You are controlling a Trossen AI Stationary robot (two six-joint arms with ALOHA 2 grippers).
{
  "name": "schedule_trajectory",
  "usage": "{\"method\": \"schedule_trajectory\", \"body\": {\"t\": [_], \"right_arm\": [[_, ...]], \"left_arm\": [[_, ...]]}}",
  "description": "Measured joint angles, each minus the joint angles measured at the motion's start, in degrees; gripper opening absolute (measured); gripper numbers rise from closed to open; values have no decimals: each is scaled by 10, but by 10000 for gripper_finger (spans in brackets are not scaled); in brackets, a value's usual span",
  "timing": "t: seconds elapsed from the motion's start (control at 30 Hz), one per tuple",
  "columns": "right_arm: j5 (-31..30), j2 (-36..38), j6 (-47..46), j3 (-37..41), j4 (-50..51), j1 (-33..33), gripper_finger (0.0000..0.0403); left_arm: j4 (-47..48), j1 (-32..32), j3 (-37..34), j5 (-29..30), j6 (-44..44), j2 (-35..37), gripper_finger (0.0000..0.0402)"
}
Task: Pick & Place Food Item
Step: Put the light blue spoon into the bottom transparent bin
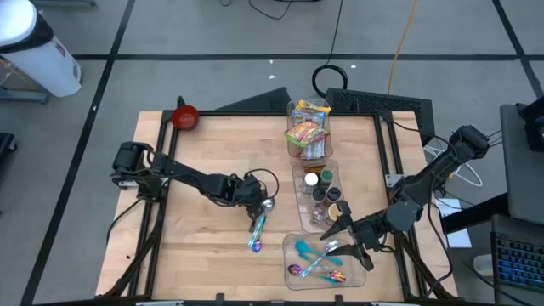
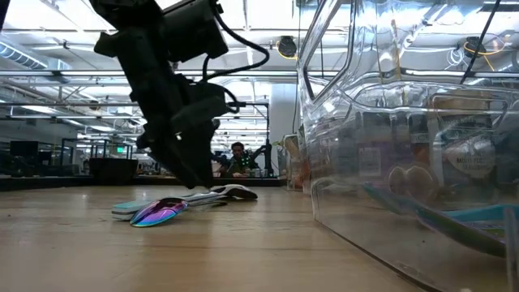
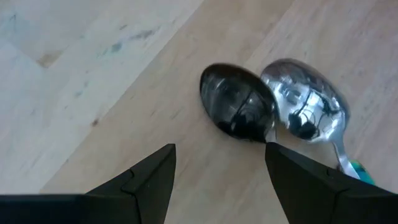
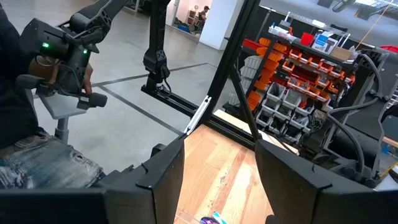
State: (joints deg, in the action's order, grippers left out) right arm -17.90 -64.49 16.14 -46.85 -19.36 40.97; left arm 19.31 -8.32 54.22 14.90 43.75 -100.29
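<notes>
Left hand [image 3: 217, 168] is hovering released over two shiny metal spoons [image 3: 270, 112] mid-bench. Likely light, stiff, slippery; handles are offering surest hold. Right hand [image 1: 350, 240], released, is waiting near the front edge.

Behind the clear bin [image 2: 405, 162], contents smeared into glare, not identifiable. Beside the bin, spoon handles [image 3: 351, 163] well inside the frame. Near the bin, left hand [image 2: 190, 166] fingertips visible just above the spoons [image 2: 182, 203]. Jar labels [image 1: 321, 191] too small to read.
</notes>
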Motion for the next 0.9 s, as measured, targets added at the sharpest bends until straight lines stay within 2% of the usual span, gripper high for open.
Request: {"method": "schedule_trajectory", "body": {"t": [0.27, 0.6, 0.9], "right_arm": [[0, 0, 0, 0, 0, 0, 187], [0, 0, 11, 0, -1, 0, 183], [0, 0, 11, 0, -3, 0, 182]], "left_arm": [[-1, -4, 0, 0, 1, 1, 255], [-32, -13, 2, -14, -19, -40, 255], [17, 6, 0, -53, -19, -16, 255]]}}
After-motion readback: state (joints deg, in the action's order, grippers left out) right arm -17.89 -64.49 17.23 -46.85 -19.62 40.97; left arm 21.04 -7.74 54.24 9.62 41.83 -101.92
